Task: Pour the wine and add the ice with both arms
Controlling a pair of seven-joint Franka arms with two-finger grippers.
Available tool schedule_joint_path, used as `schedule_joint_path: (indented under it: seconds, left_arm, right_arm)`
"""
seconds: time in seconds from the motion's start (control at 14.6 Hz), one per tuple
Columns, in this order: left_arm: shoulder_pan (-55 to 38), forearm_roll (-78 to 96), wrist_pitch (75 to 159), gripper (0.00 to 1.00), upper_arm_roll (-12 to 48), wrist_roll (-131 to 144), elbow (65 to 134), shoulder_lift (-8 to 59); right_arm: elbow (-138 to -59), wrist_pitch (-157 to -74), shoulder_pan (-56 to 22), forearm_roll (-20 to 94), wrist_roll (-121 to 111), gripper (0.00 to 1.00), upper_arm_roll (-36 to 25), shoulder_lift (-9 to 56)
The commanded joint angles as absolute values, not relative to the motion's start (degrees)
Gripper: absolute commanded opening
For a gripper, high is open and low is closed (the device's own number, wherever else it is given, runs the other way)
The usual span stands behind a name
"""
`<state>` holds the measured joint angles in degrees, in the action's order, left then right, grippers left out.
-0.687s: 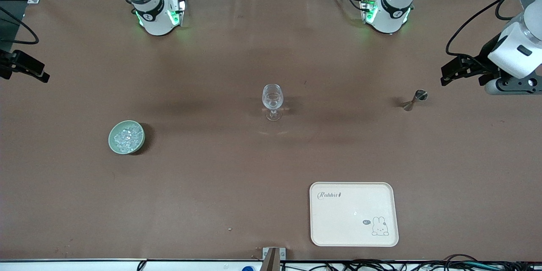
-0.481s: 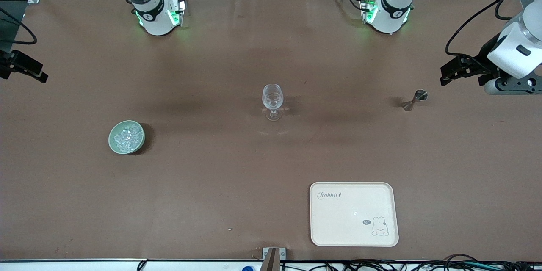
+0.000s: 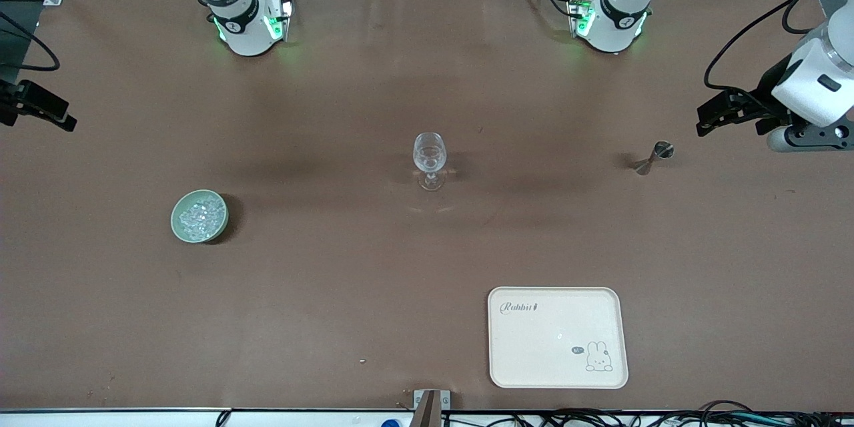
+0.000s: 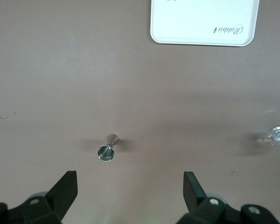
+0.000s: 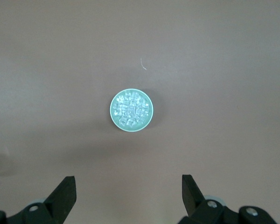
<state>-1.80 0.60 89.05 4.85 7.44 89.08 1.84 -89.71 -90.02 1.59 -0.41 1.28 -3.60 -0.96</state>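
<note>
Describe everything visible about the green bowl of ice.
The green bowl is small, round and pale green, glossy like glazed ceramic. It stands upright on the brown table cover toward the right arm's end, nearer the front camera than the wine glass. Clear, glinting ice cubes fill it. Nothing else touches it; the open right gripper hangs above it.
</note>
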Motion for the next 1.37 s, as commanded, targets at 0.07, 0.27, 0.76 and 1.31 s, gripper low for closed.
schedule_joint_path:
  seconds: [0.07,0.27,0.76,1.31]
  left_arm:
    - [2.01,0.96,88.07,1.00,4.75,8.87,89.29,2.11]
    - [5.35,4.04,88.15,1.00,4.75,9.14,91.40,2.81]
    - [17.21,14.83,88.33,1.00,4.75,11.34,93.07,8.52]
    - [25.13,23.54,87.98,1.00,4.75,31.62,94.04,19.76]
  right_arm:
    - [-98.15,-97.36,1.14,0.09,1.14,1.00,-3.43,-1.76]
    - [-104.48,-104.74,0.70,0.00,1.14,1.00,-3.52,-0.36]
    - [-116.53,-128.55,0.00,0.00,1.14,1.00,-3.43,9.65]
    - [-125.33,-145.81,-0.61,0.00,0.88,0.93,-3.52,17.13]
